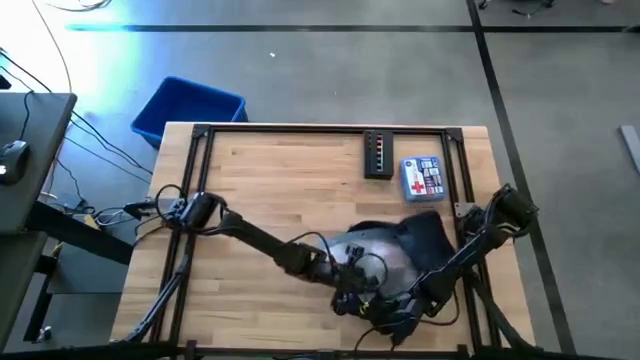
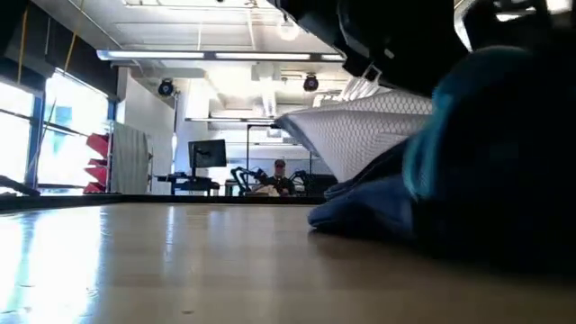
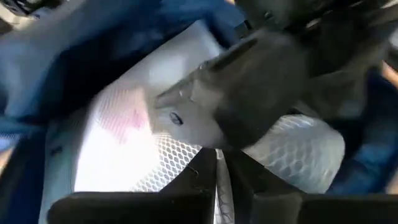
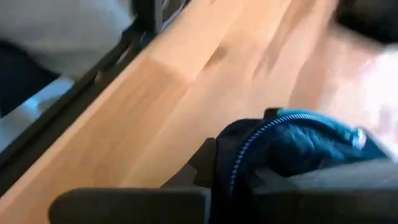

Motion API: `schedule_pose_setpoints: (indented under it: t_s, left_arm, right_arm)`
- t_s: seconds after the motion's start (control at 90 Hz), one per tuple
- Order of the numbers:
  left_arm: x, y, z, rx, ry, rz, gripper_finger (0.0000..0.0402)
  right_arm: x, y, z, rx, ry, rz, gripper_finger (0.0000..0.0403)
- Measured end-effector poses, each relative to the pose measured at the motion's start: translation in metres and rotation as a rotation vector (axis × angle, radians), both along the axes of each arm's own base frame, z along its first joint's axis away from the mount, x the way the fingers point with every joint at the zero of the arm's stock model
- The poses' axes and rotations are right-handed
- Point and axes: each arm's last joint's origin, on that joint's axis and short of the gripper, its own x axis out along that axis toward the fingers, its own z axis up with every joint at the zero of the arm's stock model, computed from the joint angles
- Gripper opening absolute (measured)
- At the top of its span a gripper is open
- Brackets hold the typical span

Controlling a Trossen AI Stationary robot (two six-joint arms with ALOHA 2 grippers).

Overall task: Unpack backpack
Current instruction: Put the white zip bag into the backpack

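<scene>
The dark navy backpack (image 1: 425, 240) lies on the table near its front edge, right of the middle, with its opening gaping. A white mesh pouch (image 3: 130, 130) sticks out of that opening and, in the low view, the mesh pouch (image 2: 360, 135) stands raised above the backpack's fabric (image 2: 378, 211). My left gripper (image 3: 217, 180) is at the opening, shut on the pouch. My right gripper (image 4: 217, 180) is shut on the backpack's zippered edge close by, toward the front edge of the table (image 1: 405, 305). My left gripper pinches the mesh pouch's edge (image 3: 208, 158) between its two fingers. The pouch slopes up out of the backpack, its far part still inside the blue fabric. My right gripper pinches the backpack's opening edge with the zipper (image 4: 239, 152) between its two fingers. The held fabric is raised off the wood, while the rest of the backpack lies on the table.
A first-aid pouch (image 1: 422, 178) and a black strip with coloured dots (image 1: 378, 155) lie at the far right of the table. A blue bin (image 1: 188, 108) stands on the floor beyond the far left corner. The table's left half is bare wood (image 1: 260, 190).
</scene>
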Motion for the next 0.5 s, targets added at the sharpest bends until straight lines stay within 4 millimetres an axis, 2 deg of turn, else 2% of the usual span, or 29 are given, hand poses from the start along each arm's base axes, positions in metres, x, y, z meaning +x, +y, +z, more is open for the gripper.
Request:
schedule_pose_setpoints:
  t_s: [0.244, 0.5]
  left_arm:
    - [0.0, 0.001, -0.003, -0.05, 0.011, -0.02, 0.0]
    - [-0.004, -0.007, -0.01, -0.154, 0.077, -0.235, 0.0]
  right_arm:
    - [-0.001, 0.011, 0.011, -0.089, -0.201, 0.006, 0.0]
    - [-0.01, 0.018, 0.016, -0.167, -0.273, -0.041, 0.0]
